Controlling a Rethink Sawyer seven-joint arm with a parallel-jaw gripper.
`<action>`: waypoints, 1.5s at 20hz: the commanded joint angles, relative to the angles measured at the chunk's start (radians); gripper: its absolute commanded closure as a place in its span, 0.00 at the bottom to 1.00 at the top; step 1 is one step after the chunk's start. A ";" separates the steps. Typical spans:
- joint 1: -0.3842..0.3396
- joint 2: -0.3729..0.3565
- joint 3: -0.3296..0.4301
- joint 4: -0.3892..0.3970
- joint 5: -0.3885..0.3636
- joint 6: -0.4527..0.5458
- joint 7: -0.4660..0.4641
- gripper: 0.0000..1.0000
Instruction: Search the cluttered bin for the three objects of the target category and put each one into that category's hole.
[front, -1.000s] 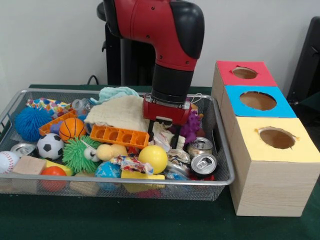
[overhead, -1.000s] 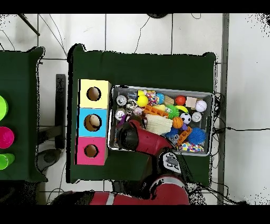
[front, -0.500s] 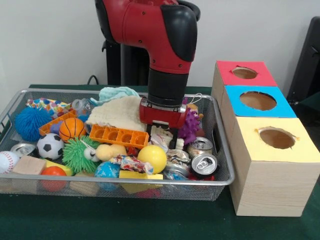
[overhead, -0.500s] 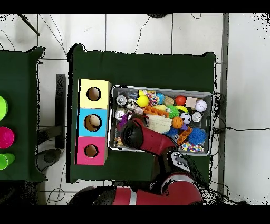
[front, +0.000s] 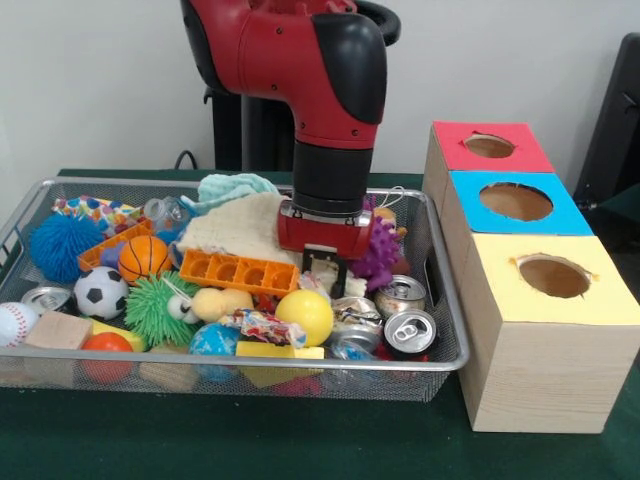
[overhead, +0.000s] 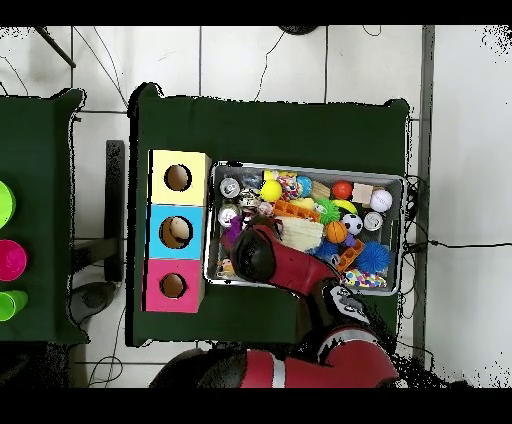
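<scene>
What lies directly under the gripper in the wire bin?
Under the gripper a pale crumpled wrapper shows between its black fingers, beside the purple spiky toy. Anything deeper in the bin is covered.

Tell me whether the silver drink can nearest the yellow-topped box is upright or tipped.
Tipped. The silver drink can lies tilted in the wire mesh tray, its pull-tab end facing up and toward the front camera.

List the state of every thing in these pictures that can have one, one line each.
gripper: down in the bin, fingers close together on something white; grip unclear.
wire mesh bin: full of clutter.
drink cans: mostly intact, lying among the clutter.
colourful wrapper: crumpled, lying at the bin's front.
cream cloth: rumpled, on top of the pile.
yellow box hole: open, ragged edge.
</scene>
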 joint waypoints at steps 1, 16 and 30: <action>0.014 0.051 0.076 -0.037 0.016 -0.056 0.224 1.00; 0.012 -0.043 0.086 -0.020 0.037 0.062 0.212 1.00; 0.029 -0.074 0.067 -0.034 0.038 0.135 0.190 1.00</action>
